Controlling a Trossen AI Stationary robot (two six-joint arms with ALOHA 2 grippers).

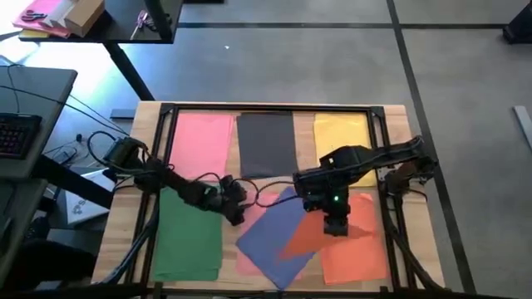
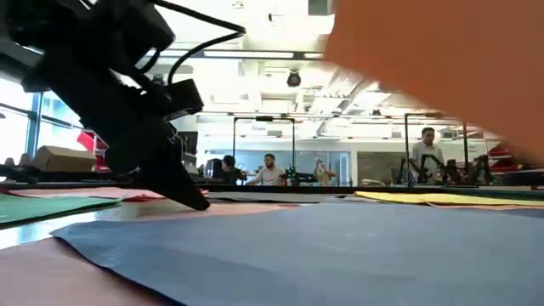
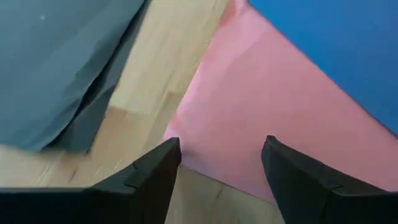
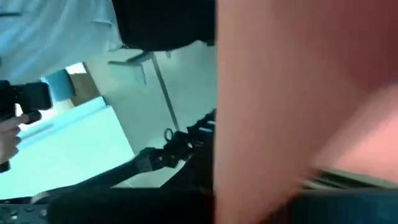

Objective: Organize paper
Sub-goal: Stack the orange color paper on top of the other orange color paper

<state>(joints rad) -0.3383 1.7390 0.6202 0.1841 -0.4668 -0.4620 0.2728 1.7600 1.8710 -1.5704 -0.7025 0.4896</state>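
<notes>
Gripper [image 1: 336,226] clamps orange sheet's [image 1: 353,249] lifted edge

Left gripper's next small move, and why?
Probably ease the left gripper down onto the pink sheet: its fingers are open over that sheet's corner, which sticks out from under the blue sheet. The right gripper is at the orange sheet.
</notes>
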